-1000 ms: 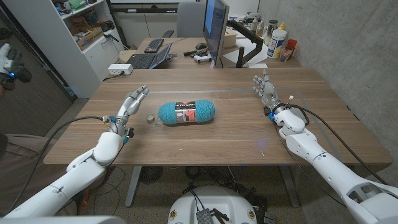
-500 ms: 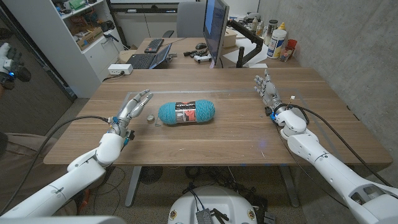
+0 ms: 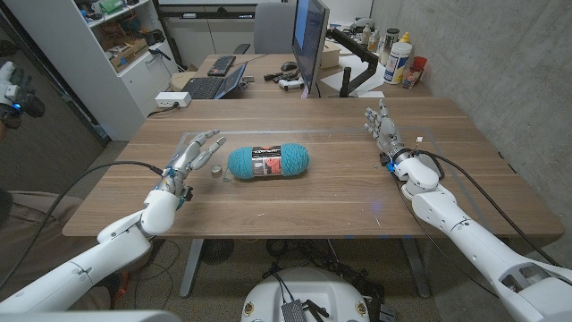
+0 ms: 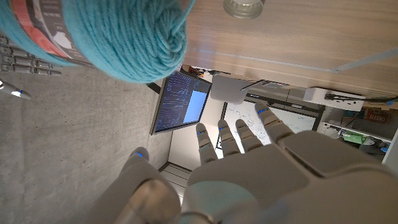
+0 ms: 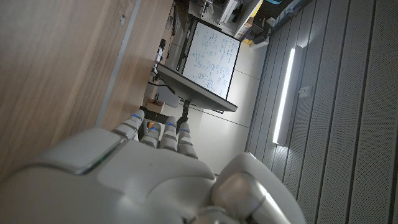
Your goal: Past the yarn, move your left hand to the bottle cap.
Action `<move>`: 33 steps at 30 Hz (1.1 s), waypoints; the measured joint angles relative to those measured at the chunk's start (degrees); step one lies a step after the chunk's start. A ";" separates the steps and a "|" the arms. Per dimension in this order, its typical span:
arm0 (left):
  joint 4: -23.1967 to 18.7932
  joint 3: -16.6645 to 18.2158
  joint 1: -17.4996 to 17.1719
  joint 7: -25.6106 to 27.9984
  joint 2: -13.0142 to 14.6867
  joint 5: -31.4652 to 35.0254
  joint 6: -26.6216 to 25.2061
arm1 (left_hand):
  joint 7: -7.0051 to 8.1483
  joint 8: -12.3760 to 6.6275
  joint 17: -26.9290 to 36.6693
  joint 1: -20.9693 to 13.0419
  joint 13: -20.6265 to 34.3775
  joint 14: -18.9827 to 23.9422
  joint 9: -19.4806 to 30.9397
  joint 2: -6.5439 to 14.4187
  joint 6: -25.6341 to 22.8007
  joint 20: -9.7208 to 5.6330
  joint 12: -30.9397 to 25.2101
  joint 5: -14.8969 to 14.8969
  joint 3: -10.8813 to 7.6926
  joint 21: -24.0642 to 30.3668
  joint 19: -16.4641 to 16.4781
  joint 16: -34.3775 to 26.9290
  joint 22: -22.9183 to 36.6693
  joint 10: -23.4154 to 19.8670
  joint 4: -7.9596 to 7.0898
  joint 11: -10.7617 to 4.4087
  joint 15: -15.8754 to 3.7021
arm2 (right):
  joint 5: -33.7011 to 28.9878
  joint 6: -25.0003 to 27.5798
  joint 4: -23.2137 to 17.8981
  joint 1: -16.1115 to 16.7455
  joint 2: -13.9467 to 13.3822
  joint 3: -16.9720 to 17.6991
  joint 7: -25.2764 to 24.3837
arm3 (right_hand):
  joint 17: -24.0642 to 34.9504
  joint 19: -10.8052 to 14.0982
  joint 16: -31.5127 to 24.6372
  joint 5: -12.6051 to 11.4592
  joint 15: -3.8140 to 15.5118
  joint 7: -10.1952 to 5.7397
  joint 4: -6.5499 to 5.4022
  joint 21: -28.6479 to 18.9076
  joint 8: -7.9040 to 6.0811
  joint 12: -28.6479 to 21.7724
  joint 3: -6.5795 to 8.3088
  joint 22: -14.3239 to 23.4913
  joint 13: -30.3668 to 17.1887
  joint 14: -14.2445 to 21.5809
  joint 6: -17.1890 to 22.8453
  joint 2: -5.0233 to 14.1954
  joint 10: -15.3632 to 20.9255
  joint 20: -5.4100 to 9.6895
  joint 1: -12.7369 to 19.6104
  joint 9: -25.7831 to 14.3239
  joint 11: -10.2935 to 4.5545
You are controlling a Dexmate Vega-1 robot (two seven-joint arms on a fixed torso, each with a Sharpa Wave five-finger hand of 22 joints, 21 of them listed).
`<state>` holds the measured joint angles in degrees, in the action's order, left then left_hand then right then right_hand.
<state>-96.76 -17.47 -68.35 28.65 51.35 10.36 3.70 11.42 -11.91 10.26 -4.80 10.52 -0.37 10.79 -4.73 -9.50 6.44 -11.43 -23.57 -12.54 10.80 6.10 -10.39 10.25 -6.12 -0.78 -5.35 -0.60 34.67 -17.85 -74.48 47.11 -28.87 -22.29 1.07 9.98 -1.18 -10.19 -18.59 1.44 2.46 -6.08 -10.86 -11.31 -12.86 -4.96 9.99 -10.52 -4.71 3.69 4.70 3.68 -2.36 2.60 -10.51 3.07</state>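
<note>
The bottle cap (image 3: 215, 169) lay on the wooden table (image 3: 313, 197), just beside the left end of the teal yarn (image 3: 268, 162) and apart from it by a narrow gap; in the left wrist view it showed as a small clear ring (image 4: 244, 7) close to the skein's rounded end (image 4: 124, 37). The left hand (image 3: 193, 154) hovered near the cap with its fingers spread and nothing in them, fingertips pointing toward the far side of the table. The main risk, as I judged it, was that the cap was small and light: a finger arriving too low or too fast could flick it away or push it under the yarn. Reaching too far toward the skein could also snag loose strands or roll it, since it looked soft and easily shifted. The right hand (image 3: 384, 131) stood well apart at the far right of the table, fingers extended and holding nothing, so it posed little hazard.
</note>
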 measured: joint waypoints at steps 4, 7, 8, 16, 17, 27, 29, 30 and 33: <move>-0.17 -0.47 0.17 0.00 0.41 0.00 0.00 | -0.28 -0.45 0.00 0.00 0.00 0.00 0.00 0.00 -0.69 0.00 0.00 0.00 0.00 0.23 0.00 0.00 0.00 -0.20 0.00 -0.17 0.00 | -0.02 0.00 0.00 0.00 0.00 0.00 -0.12 | 0.00 0.00 0.00 0.00 0.00 0.00 0.00 0.00 0.00 0.00 0.00 0.00 0.00 0.00 0.00 0.00 0.00 0.00 0.00 0.00 0.00; -0.23 -0.83 0.27 0.61 0.69 2.03 -1.01 | -0.46 -0.45 0.00 0.00 0.00 -0.12 0.00 0.00 -1.27 0.00 0.00 -0.40 -0.09 0.23 0.00 0.00 0.00 -0.20 0.09 -0.17 -0.13 | -0.02 0.00 -0.02 -0.01 -0.02 -0.01 -0.17 | 0.00 0.00 0.00 0.00 0.00 0.00 0.00 0.00 0.00 0.00 0.00 0.00 0.00 0.00 0.00 0.00 0.00 0.00 0.00 0.00 0.00; -0.24 -0.93 0.30 0.75 0.74 2.20 -1.11 | -0.46 -0.45 0.00 0.00 0.00 -0.25 0.00 0.00 -1.27 0.00 0.00 -0.40 -0.21 0.23 0.00 0.00 0.00 -0.20 0.21 -0.17 -0.25 | -0.03 0.01 -0.03 -0.01 -0.03 -0.01 -0.18 | 0.00 0.00 0.00 0.00 0.00 0.00 0.00 0.00 0.00 0.00 0.00 0.00 0.00 0.00 0.00 0.00 0.00 0.00 0.00 0.00 0.00; -0.35 -2.18 0.52 1.59 1.52 4.66 -1.94 | -0.15 -0.45 0.00 -0.23 0.00 -0.54 0.00 0.23 -1.58 -0.31 0.00 -0.40 -0.25 0.23 -0.31 0.00 0.00 -0.19 0.24 -0.17 -0.54 | -0.08 0.28 -0.05 -0.11 -0.06 -0.05 -0.20 | 0.00 0.00 0.00 0.00 0.00 0.00 0.00 0.00 0.00 0.00 0.00 0.00 0.00 0.00 0.00 0.00 0.00 0.00 0.00 0.00 0.00; -0.41 -2.32 0.53 1.59 1.62 4.66 -1.94 | -0.17 -0.45 0.00 -0.23 0.00 -0.54 0.00 0.23 -1.60 -0.31 0.00 -0.40 -0.24 0.23 -0.31 0.00 0.00 -0.19 0.24 -0.17 -0.55 | -0.09 0.29 -0.05 -0.11 -0.06 -0.05 -0.20 | 0.00 0.00 0.00 0.00 0.00 0.00 0.00 0.00 0.00 0.00 0.00 0.00 0.00 0.00 0.00 0.00 0.00 0.00 0.00 0.00 0.00; -0.72 -3.42 0.49 2.35 2.53 7.62 -3.18 | -1.79 -1.89 0.00 -0.46 0.00 -0.83 0.00 0.00 -6.70 -0.31 0.00 -0.67 -0.01 0.23 -0.31 0.00 0.00 -0.51 0.47 -0.48 -0.83 | -0.12 0.44 0.24 -0.29 0.15 -0.22 -0.28 | 0.00 0.00 0.00 0.00 0.00 0.00 0.00 0.00 0.00 0.45 0.00 0.00 0.00 0.00 0.00 0.00 -0.22 0.00 0.00 0.00 0.21; -0.73 -3.56 0.36 2.37 2.80 7.89 -3.21 | -1.79 -1.89 0.00 -0.46 0.00 -0.83 0.00 0.00 -6.70 -0.31 0.00 -0.67 -0.02 0.23 -0.31 0.00 0.00 -0.51 0.49 -0.48 -0.83 | -0.13 0.48 0.25 -0.28 0.19 -0.25 -0.34 | 0.00 0.00 0.00 0.00 0.00 0.00 0.00 0.00 0.00 0.45 0.00 0.00 0.00 0.00 0.00 0.00 -0.22 0.00 0.00 0.00 0.22; -0.73 -3.62 0.29 2.37 2.92 7.98 -3.22 | -1.78 -1.89 0.00 -0.46 0.00 -0.83 0.00 0.00 -6.69 -0.31 0.00 -0.67 -0.14 0.23 -0.31 0.00 0.00 -0.51 0.61 -0.48 -0.83 | -0.14 0.52 0.26 -0.29 0.21 -0.29 -0.39 | 0.00 0.00 0.00 0.00 0.00 0.00 0.00 0.00 0.00 0.45 0.00 0.00 0.00 0.00 0.00 0.00 -0.22 0.00 0.00 0.00 0.21; -0.78 -3.78 -0.04 2.36 3.49 8.20 -3.22 | -1.23 -1.88 0.00 -0.76 0.00 -0.83 0.00 0.30 -6.13 -0.31 0.00 -0.67 -0.07 0.23 -0.31 -0.23 0.00 -0.51 0.90 -0.48 -0.83 | -0.19 0.68 0.26 -0.29 0.26 -0.38 -0.48 | 0.00 0.00 0.00 0.00 -0.01 0.00 0.00 0.00 0.00 0.45 0.00 0.00 0.00 -0.01 0.00 0.00 -0.22 0.00 0.00 0.00 0.21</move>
<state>-97.53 -21.25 -68.39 31.00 54.84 18.55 0.48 10.19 -13.79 10.26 -5.56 10.52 -1.20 10.78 -4.43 -15.63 6.13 -11.43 -24.23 -12.61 11.04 5.80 -10.62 10.25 -6.63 0.12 -5.83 -1.43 34.48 -17.17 -74.22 46.82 -28.61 -22.67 0.59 9.98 -1.18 -10.19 -18.59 1.43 2.46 -6.08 -10.86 -11.30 -12.40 -4.95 9.99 -10.52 -4.72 3.68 4.70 3.46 -2.35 2.60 -10.51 3.29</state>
